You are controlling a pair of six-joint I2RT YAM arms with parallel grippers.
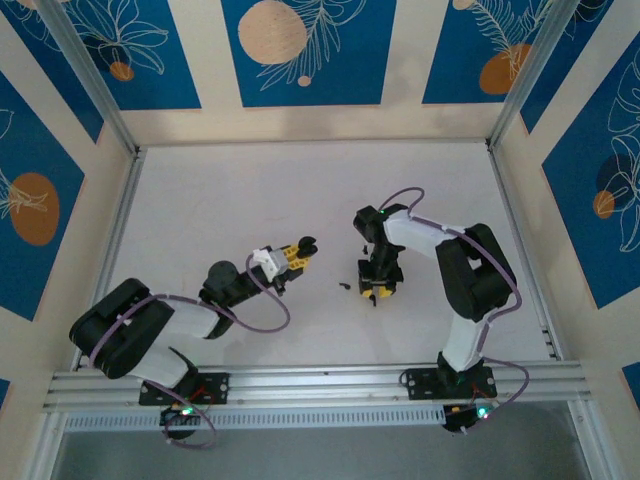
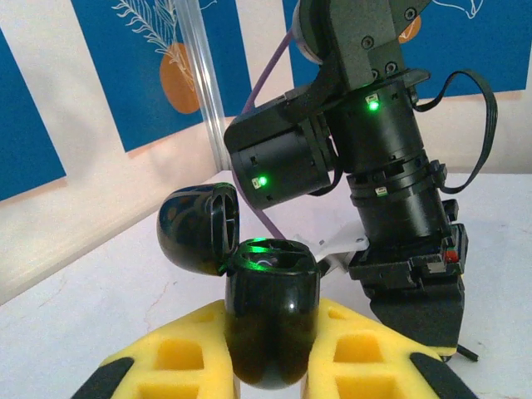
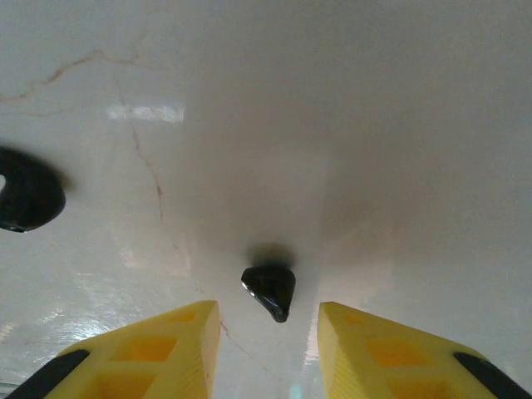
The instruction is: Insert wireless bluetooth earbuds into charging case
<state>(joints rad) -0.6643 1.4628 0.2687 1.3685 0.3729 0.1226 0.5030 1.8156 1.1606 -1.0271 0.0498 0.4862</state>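
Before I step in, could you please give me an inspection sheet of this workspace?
Surface: white table, faint hairline marks.
Job's things: black charging case, lid open; one earbud lying on the table; a second small black piece, probably the other earbud, lying close by.
Clutter: nothing seen.
Grippers: left gripper shut on the charging case; right gripper open, low over the table, one finger on each side of the earbud without touching it.
Cables: purple cables loop along both arms, away from the earbud.
Surroundings: blue and cream patterned walls; metal frame rails at the near edge.
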